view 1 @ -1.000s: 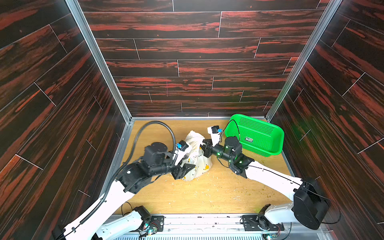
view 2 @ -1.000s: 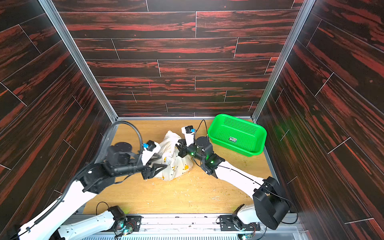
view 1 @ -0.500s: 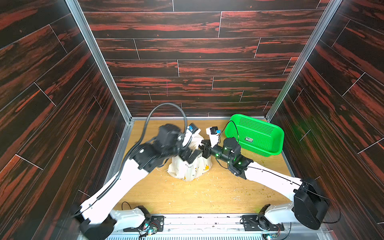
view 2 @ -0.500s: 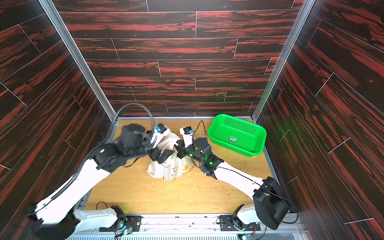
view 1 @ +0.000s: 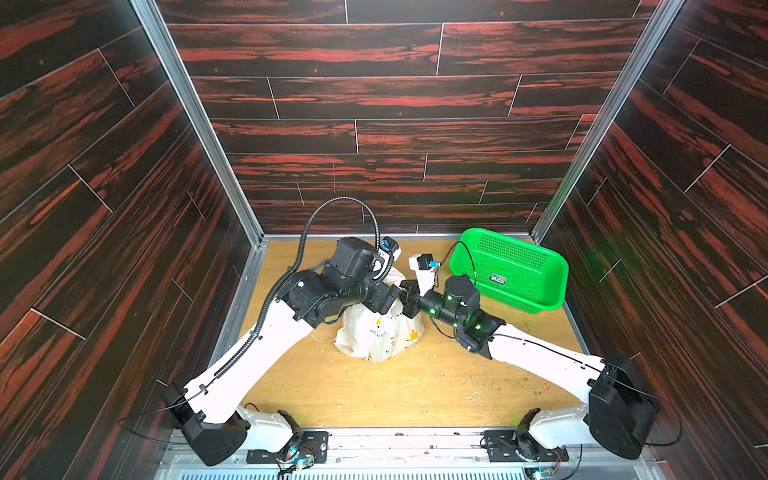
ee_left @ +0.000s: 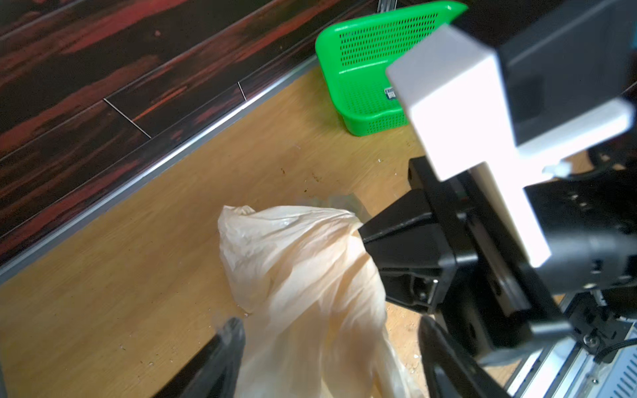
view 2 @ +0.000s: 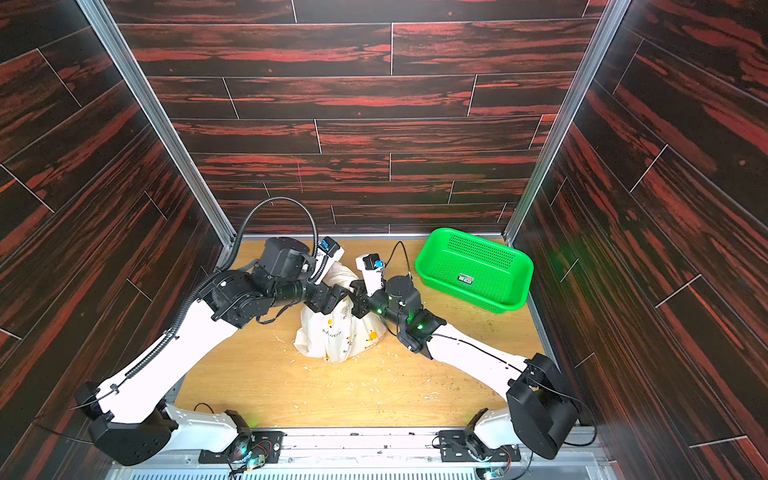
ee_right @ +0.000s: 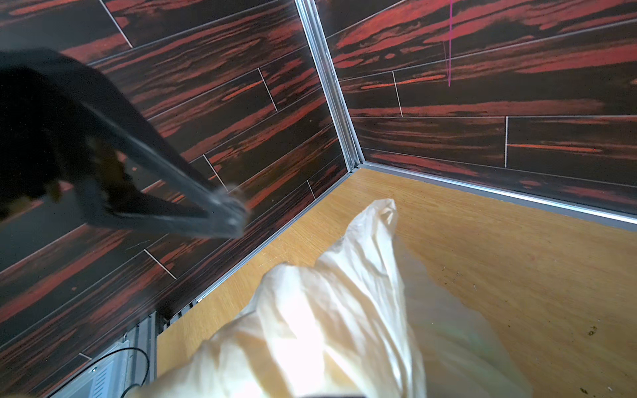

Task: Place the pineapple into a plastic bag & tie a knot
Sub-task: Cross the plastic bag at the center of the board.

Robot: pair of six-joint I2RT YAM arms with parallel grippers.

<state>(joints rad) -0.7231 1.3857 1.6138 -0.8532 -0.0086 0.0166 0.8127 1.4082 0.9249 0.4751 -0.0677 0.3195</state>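
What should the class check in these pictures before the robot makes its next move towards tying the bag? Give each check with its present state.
1. Hold: right gripper shut on the neck of the plastic bag: ok.
2. Readiness: left gripper open, a finger on either side of the twisted plastic: ok.
3. Contents: pineapple in the bag: cannot tell, hidden.
4. Closure: knot tied: not yet, none visible.
5. Space: green basket apart from the bag: ok.
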